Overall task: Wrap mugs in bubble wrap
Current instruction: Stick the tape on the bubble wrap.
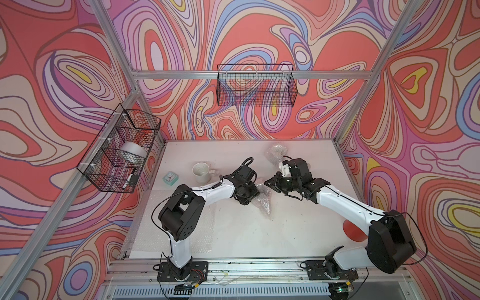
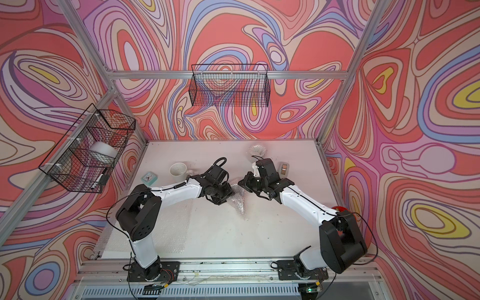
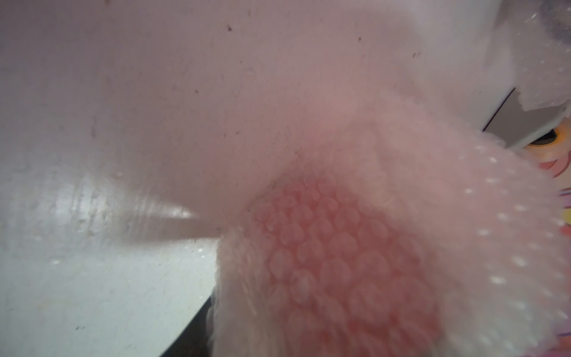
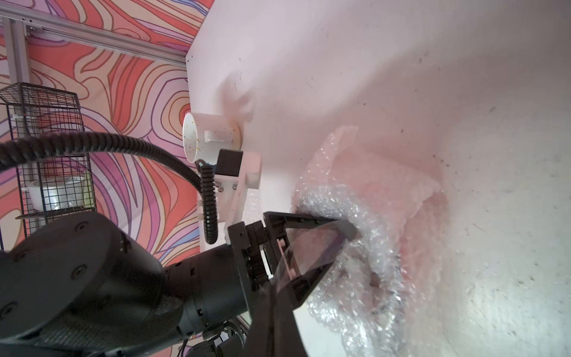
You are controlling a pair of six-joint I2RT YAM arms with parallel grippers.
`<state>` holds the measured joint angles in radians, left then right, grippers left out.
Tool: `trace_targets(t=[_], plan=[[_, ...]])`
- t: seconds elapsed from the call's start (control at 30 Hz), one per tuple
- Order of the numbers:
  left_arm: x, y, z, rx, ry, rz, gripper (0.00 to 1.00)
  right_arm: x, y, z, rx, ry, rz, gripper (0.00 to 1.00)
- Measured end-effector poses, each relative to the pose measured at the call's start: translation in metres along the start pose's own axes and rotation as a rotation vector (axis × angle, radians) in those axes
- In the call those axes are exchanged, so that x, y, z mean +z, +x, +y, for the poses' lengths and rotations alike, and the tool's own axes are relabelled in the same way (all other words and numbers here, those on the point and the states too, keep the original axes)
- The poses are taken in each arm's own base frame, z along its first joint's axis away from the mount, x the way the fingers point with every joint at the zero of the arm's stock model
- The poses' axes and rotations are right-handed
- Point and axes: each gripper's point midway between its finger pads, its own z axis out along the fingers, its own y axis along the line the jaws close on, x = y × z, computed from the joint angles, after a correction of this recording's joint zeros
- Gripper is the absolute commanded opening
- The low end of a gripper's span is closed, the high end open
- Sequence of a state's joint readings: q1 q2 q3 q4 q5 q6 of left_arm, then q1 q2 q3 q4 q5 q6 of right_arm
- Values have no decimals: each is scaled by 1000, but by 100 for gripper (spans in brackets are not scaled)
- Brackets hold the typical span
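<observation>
1. The bench (image 1: 285,233) is the white board that carries everything. The white mug (image 1: 200,172) stands upright on its back-left part, mouth up, and I place the rest from that mug.
2. A flat sheet of bubble wrap (image 1: 205,228) lies in front of the white mug, toward my left arm's base and partly under that arm.
3. The crumpled bubble wrap (image 1: 263,204) is bunched right of the white mug and slightly nearer the front. I cannot tell whether a mug sits inside it.
4. My left tool (image 1: 249,198), right of the white mug, is buried tip-first in the crumpled wrap, which also blankets its wrist camera. I cannot tell if it is clamped on the wrap or only pushed in.
5. My right tool (image 1: 268,183) is closed and empty, farther right of the white mug, just beside the crumpled wrap.
6. A smaller bundle of bubble wrap (image 1: 276,153) sits right of the white mug and farther back.
7. The red mug (image 1: 352,231) is well right of the white mug, toward the front, half hidden behind my right arm.
8. A mint-green clock (image 1: 170,179) stands just left of the white mug, not touching it.
</observation>
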<state>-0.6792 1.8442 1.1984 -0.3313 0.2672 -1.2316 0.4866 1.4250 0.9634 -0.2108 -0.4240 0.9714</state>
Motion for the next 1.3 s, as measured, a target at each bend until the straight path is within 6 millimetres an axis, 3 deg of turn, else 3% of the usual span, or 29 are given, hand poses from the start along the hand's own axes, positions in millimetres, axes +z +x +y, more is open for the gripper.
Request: trace_targets(t=[0.3, 0.73, 1.3], plan=[[0, 0, 0, -2, 12, 7, 54, 9, 9, 1, 16, 15, 0, 0], [0, 0, 0, -5, 14, 13, 53, 26, 30, -35, 78, 96, 62, 0], [0, -1, 0, -8, 16, 16, 52, 38, 45, -50, 79, 133, 106, 0]])
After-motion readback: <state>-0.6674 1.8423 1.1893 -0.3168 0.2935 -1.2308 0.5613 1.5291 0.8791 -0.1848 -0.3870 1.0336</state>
